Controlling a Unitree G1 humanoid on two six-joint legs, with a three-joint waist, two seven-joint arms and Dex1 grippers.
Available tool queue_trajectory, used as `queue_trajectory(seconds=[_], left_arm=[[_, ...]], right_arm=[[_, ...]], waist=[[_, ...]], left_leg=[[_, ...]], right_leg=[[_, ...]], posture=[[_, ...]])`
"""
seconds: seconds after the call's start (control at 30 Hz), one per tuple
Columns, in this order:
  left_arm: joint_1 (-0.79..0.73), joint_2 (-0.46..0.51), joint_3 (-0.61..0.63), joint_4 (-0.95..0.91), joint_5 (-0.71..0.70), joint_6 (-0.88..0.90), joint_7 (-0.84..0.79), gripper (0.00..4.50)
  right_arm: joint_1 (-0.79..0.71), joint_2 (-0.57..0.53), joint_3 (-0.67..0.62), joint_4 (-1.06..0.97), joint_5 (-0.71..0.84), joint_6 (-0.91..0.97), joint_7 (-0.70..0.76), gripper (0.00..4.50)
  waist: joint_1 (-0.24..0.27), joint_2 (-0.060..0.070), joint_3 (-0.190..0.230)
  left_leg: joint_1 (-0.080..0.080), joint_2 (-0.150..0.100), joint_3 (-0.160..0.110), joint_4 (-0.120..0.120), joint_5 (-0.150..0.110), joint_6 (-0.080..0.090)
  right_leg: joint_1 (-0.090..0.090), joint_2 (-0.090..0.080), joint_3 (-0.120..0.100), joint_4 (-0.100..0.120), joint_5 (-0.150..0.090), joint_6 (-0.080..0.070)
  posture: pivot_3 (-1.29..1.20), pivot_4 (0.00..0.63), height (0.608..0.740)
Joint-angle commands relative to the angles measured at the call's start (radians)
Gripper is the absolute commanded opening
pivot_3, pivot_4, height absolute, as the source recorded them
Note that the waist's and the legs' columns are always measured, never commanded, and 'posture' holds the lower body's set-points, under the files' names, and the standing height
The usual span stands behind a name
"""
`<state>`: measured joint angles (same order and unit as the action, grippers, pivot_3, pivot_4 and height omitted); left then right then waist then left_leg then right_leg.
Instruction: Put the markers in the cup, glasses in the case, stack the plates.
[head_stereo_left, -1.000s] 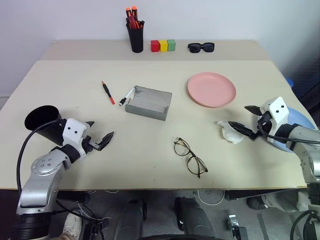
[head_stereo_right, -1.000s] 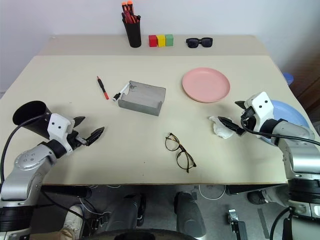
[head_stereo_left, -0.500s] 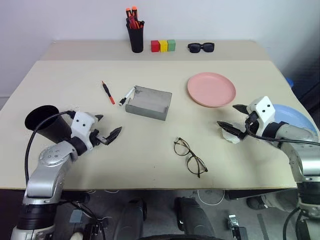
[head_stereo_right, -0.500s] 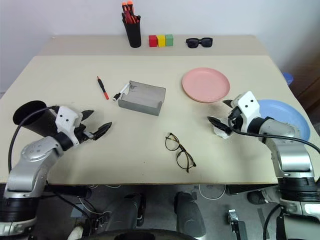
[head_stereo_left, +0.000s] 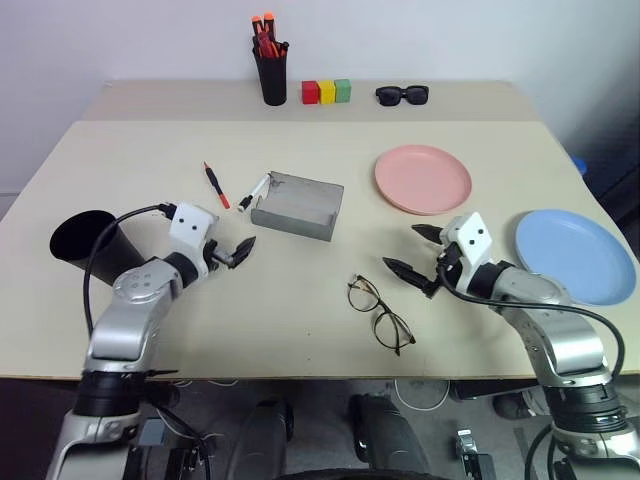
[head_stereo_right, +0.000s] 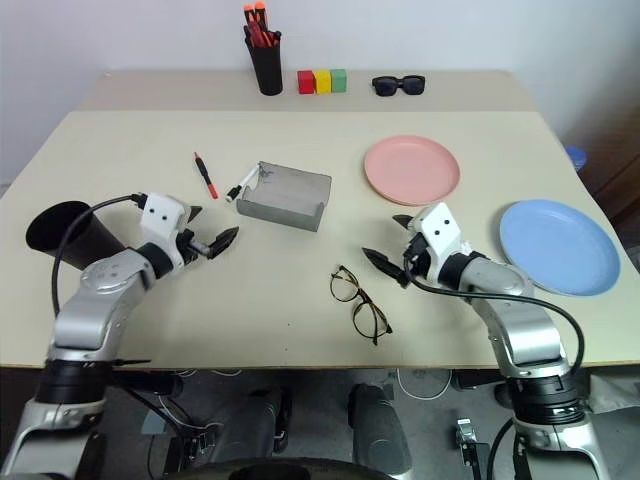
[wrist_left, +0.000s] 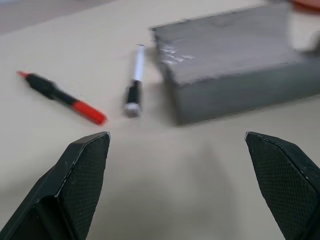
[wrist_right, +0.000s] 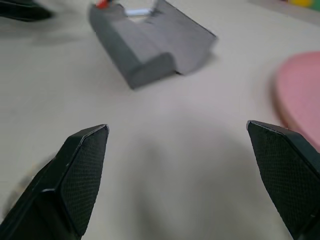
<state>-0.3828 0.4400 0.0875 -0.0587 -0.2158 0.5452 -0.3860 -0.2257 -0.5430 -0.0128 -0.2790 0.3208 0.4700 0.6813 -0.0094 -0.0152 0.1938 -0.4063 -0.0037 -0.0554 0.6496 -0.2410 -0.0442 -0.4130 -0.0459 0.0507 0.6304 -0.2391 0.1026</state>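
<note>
A red marker (head_stereo_left: 215, 185) and a white marker (head_stereo_left: 254, 191) lie just left of the grey case (head_stereo_left: 297, 205). My left gripper (head_stereo_left: 230, 247) hovers open short of them, pointing at the markers (wrist_left: 62, 97) and the case (wrist_left: 230, 75). The wide black cup (head_stereo_left: 84, 244) stands upright at the table's left edge, behind that arm. The wire-frame glasses (head_stereo_left: 380, 313) rest near the front middle. My right gripper (head_stereo_left: 401, 250) is open and empty just right of them, facing the case (wrist_right: 150, 45). The pink plate (head_stereo_left: 423, 178) and the blue plate (head_stereo_left: 575, 256) lie apart on the right.
At the back stand a narrow black pen cup (head_stereo_left: 271, 72) with orange-capped pens, three coloured blocks (head_stereo_left: 327, 91) and black sunglasses (head_stereo_left: 402, 95). The blue plate lies close to the table's right edge.
My left gripper has moved forward and right, away from the cup toward the markers. My right gripper has swung left off the blue plate to beside the glasses. Both stay open.
</note>
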Motion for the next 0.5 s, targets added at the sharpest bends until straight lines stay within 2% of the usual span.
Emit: queue_trajectory(seconds=[0.03,0.27,0.5], left_arm=[[-0.134,-0.023,0.044,0.087,0.021,0.08,0.106,4.46],[-0.432,-0.051,-0.007,0.437,0.061,0.165,0.137,4.46],[-0.674,-0.057,-0.092,0.801,0.116,0.184,0.045,4.46]], right_arm=[[-0.032,0.019,0.016,-0.096,0.019,0.028,-0.023,4.5],[-0.076,0.118,0.129,-0.184,0.016,0.084,-0.079,4.5],[-0.099,0.181,0.208,-0.199,-0.005,0.092,-0.117,4.5]], waist=[[-0.003,0.0,0.0],[-0.009,0.0,0.0],[-0.007,0.0,0.0]], left_leg=[[0.0,0.0,0.0,0.0,0.0,0.0],[0.0,-0.001,-0.002,-0.001,0.0,0.0],[0.0,-0.001,-0.003,-0.001,0.0,0.0]], right_leg=[[0.0,0.0,0.0,0.0,0.0,0.0],[0.0,0.001,-0.002,0.001,0.0,0.001],[-0.001,0.001,-0.003,0.001,0.0,0.001]], posture=[[0.0,0.15,0.74],[0.0,0.15,0.74],[0.0,0.15,0.74]])
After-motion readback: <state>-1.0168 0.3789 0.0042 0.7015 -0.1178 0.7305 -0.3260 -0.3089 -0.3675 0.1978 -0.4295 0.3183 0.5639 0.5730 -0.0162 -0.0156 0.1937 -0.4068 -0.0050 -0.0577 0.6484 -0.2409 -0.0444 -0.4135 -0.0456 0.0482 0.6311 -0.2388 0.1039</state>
